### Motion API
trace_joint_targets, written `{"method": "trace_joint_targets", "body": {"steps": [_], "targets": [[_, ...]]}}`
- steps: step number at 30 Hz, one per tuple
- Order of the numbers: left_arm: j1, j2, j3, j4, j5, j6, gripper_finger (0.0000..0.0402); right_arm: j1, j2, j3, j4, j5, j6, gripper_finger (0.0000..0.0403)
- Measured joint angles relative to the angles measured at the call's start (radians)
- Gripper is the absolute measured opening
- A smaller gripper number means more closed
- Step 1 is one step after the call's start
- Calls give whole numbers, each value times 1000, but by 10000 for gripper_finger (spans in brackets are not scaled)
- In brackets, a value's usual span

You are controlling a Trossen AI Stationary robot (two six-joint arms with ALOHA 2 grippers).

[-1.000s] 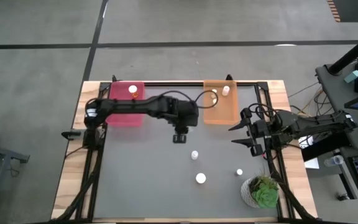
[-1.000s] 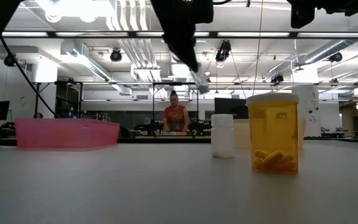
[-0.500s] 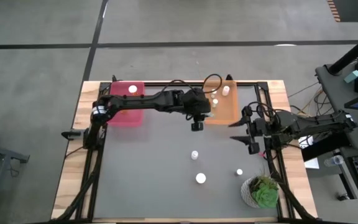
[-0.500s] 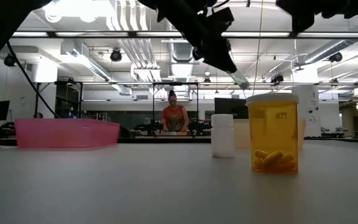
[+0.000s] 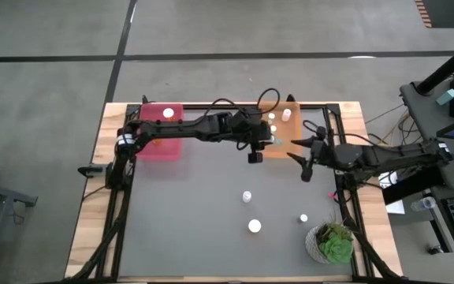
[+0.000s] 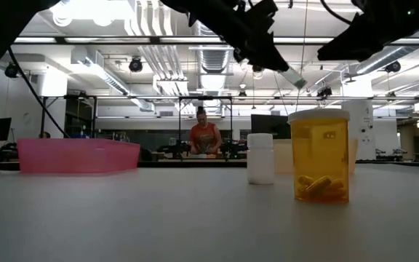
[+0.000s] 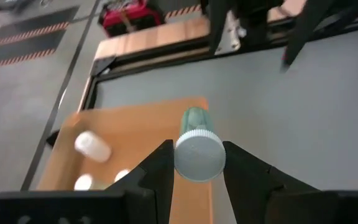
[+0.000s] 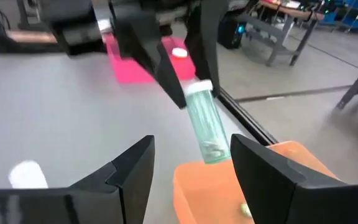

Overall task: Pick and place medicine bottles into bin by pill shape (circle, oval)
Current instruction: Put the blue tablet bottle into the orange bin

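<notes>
My left gripper (image 7: 196, 163) pinches a clear bottle (image 7: 197, 146) over the orange bin's (image 5: 280, 142) near edge, its long axis pointing toward the bin. My right gripper (image 5: 304, 158), fingers spread and empty, hovers just beside.

- The high view looks straight down on the whole worktop (image 5: 187, 221), from well above.
- The low view sits at worktop height, facing level across it into the room, with an amber bottle (image 6: 320, 156) close.
- Each wrist view looks forward past its own fingers.
- All four share the green-tinted bottle (image 7: 197, 144) held over the orange bin (image 5: 284, 138).
</notes>
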Motion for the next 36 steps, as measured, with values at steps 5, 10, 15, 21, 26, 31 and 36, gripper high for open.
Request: {"method": "trace_joint_targets", "body": {"steps": [5, 10, 15, 21, 26, 31, 36], "targets": [[-5, 0, 1, 12, 61, 33, 102, 0, 84, 24, -4, 56, -26, 205], [-8, 0, 0, 17, 67, 34, 102, 0, 147, 49, -1, 73, -40, 205], [-14, 0, -1, 23, 83, 34, 102, 0, 189, 67, 1, 73, -48, 205], [-22, 0, 1, 33, 86, 34, 102, 0, 214, 73, 0, 77, -53, 191], [-27, -1, 1, 33, 86, 34, 102, 0, 210, 73, 0, 81, -57, 147], [-27, -1, 1, 33, 87, 34, 102, 0, 212, 73, -1, 77, -60, 105], [-27, -1, 1, 34, 89, 33, 122, 1, 212, 73, 1, 74, -59, 87]]}}
